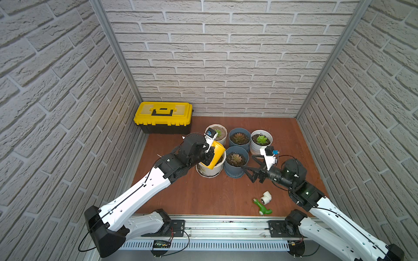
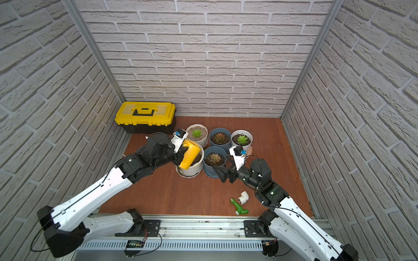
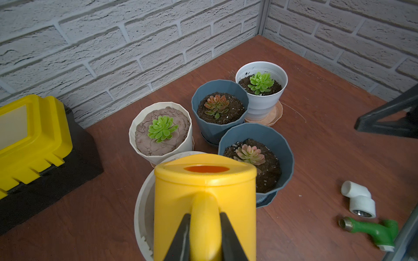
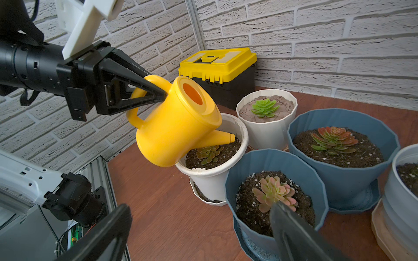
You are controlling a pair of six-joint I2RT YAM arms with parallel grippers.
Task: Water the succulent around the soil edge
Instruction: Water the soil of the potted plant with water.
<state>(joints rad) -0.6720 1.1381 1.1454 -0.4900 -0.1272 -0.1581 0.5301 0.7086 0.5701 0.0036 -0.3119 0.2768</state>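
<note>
Succulent in the white pot has the soil edge at two o'clock under the tilted yellow watering can, clenched by the left gripper; right gripper gapes empty.

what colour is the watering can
The watering can is yellow, clearest in the right wrist view.

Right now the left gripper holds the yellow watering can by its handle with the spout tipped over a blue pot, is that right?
Not quite. The left gripper does hold the yellow watering can by its handle, but the spout is tipped over the wide white pot, as the right wrist view shows.
</note>
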